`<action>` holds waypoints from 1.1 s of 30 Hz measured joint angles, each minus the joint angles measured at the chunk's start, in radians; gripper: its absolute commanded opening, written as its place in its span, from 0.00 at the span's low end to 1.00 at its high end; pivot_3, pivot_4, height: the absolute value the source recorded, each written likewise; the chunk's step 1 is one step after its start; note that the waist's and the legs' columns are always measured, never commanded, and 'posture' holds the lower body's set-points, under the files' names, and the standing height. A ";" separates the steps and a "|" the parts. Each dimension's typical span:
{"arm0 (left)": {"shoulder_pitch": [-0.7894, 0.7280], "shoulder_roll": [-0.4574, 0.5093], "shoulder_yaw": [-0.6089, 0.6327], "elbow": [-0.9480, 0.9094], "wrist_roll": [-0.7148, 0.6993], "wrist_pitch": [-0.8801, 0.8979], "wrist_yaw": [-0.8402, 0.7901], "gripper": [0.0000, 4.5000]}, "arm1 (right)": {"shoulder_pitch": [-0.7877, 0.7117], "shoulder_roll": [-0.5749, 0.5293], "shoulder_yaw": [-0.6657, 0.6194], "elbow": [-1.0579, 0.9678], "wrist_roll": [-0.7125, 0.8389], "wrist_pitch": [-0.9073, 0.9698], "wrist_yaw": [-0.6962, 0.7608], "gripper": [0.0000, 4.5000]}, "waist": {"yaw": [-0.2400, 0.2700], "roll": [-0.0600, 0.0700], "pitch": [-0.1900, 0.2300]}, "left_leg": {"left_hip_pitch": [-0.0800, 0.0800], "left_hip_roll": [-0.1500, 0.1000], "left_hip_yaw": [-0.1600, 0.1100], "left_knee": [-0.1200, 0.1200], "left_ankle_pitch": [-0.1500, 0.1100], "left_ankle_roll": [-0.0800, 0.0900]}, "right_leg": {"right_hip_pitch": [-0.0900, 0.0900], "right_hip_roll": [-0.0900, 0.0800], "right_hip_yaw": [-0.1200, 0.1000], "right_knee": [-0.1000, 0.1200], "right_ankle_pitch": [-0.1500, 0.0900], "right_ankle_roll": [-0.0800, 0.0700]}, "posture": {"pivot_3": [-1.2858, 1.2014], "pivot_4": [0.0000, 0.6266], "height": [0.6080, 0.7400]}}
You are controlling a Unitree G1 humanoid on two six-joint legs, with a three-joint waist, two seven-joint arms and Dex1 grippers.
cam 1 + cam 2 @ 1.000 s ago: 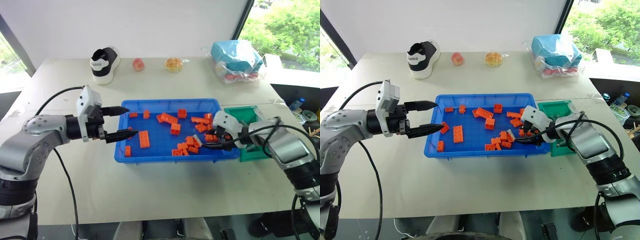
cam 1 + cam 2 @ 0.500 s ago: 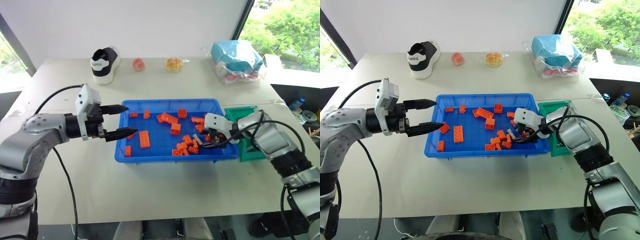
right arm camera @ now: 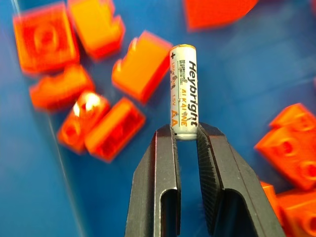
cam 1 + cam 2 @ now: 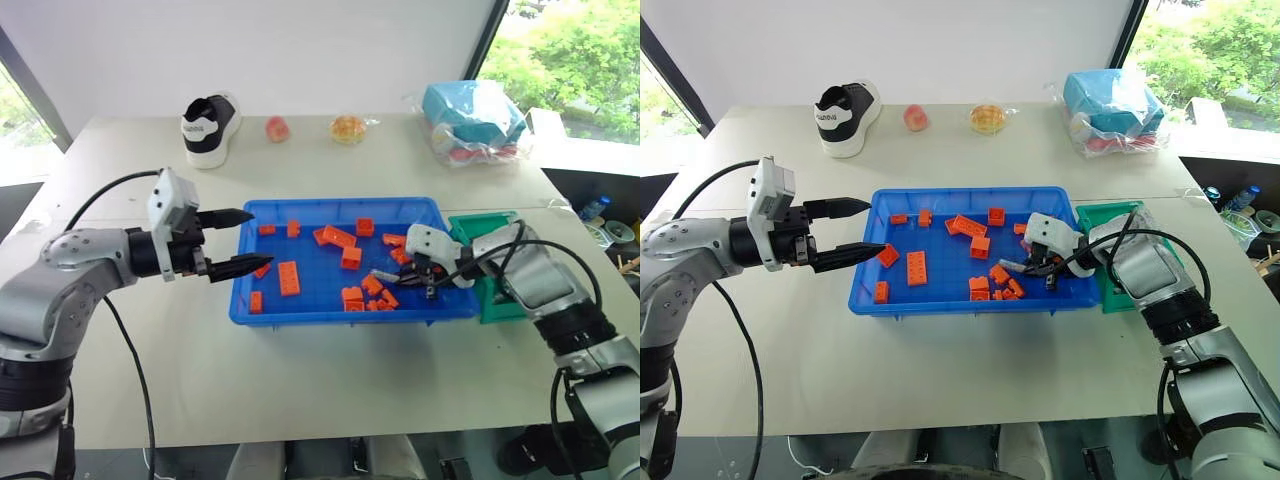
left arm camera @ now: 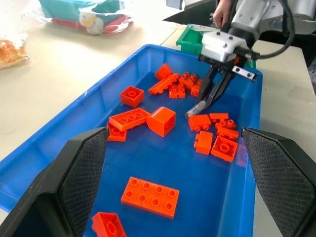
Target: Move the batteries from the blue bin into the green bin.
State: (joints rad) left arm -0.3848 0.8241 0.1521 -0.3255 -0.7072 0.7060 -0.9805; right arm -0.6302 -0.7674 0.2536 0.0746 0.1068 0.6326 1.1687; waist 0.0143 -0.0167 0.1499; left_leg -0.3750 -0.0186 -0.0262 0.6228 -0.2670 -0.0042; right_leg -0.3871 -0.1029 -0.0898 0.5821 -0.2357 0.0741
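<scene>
Silver and white, the AA battery (image 3: 183,91) sticks out past the tips of the right gripper (image 3: 185,136), clamped by its lower end between the 2 black fingers (image 3: 165,158) (the label reads Heybright, alkaline). Only that end is pinched, so most of the cell juts beyond the tips, and a bump against a brick could lever it loose.

From where I stand, the right gripper (image 4: 385,274) hangs just above the floor of the blue bin (image 4: 330,311), with orange toy bricks (image 4: 353,297) scattered right under and around its tips. The green bin (image 4: 497,300) sits behind the gripper, on the wrist side, touching or nearly touching the blue bin's end wall.

To do this well I would lift first, straight up until the battery clears both the bricks and the rolled rim, then draw back over the rim to the green bin and let go low inside it. Moving slowly seems wise, given such a shallow pinch.

Over at the far end, the left gripper (image 4: 240,242) hovers at the blue bin's other rim, fingers spread and holding nothing.
</scene>
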 measured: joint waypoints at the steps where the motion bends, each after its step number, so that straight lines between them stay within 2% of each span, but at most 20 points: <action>1: 0.000 0.000 0.000 0.000 0.000 -0.001 0.000 1.00 | 0.000 0.002 -0.045 -0.043 0.030 0.058 -0.026 0.00 | 0.000 0.000 0.000 | 0.000 0.000 0.000 0.000 0.000 0.000 | 0.000 0.000 0.000 0.000 0.000 0.000 | 0.52 0.24 0.90; 8: 0.007 -0.003 -0.002 0.005 0.001 -0.018 -0.010 1.00 | -0.019 0.014 -0.343 -0.171 0.129 0.377 -0.274 0.00 | 0.004 0.000 0.000 | 0.000 0.000 0.000 0.000 0.000 0.000 | -0.002 -0.002 0.000 -0.001 0.000 -0.001 | 0.52 0.24 0.90; 10: 0.008 -0.004 -0.005 0.011 0.002 -0.020 -0.017 1.00 | 0.009 -0.031 -0.432 -0.198 0.135 0.447 -0.328 0.00 | 0.014 0.000 0.000 | 0.000 -0.001 0.000 0.000 0.000 0.000 | -0.003 -0.002 0.000 -0.001 0.000 -0.002 | 0.52 0.24 0.90; 12: 0.009 -0.004 -0.008 0.020 0.005 -0.022 -0.023 1.00 | 0.079 -0.088 -0.487 -0.245 0.145 0.492 -0.344 0.00 | 0.025 0.000 0.000 | 0.000 0.000 0.000 -0.001 0.000 0.000 | -0.002 -0.002 0.000 -0.002 -0.001 -0.002 | 0.52 0.24 0.90; 18: -0.007 -0.004 -0.017 0.056 0.013 -0.032 -0.047 1.00 | 0.193 -0.123 -0.554 -0.280 0.170 0.539 -0.400 0.00 | 0.024 0.001 0.000 | 0.000 0.000 0.001 0.001 0.000 0.000 | -0.002 -0.001 0.000 -0.001 0.001 -0.004 | 0.52 0.24 0.90; 24: -0.036 -0.004 -0.017 0.097 0.024 -0.045 -0.061 1.00 | 0.230 -0.138 -0.571 -0.280 0.182 0.513 -0.433 0.67 | 0.024 0.001 0.000 | -0.001 0.001 0.002 0.000 0.000 0.000 | -0.001 0.000 0.000 -0.001 0.001 -0.004 | 0.52 0.24 0.90; 28: -0.049 -0.001 -0.016 0.102 0.027 -0.048 -0.065 1.00 | 0.228 -0.173 -0.529 -0.271 0.191 0.417 -0.397 0.67 | 0.023 0.001 0.000 | 0.000 0.001 0.002 0.000 0.000 0.001 | -0.001 0.000 0.000 -0.001 0.001 -0.003 | 0.52 0.24 0.90; 33: -0.049 0.023 0.027 0.111 -0.003 -0.017 -0.068 1.00 | 0.211 -0.254 -0.495 -0.223 0.242 0.178 -0.181 0.67 | 0.022 0.001 0.001 | 0.000 0.001 0.002 0.000 0.000 0.001 | -0.001 0.002 0.000 -0.001 -0.002 0.001 | 0.52 0.24 0.90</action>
State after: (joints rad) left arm -0.4338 0.8474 0.1794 -0.2145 -0.7102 0.6886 -1.0484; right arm -0.4193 -1.0218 -0.2413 -0.1483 0.3488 0.8104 0.9874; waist 0.0367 -0.0155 0.1508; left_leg -0.3748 -0.0179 -0.0243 0.6228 -0.2671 -0.0036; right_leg -0.3879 -0.1013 -0.0900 0.5806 -0.2374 0.0752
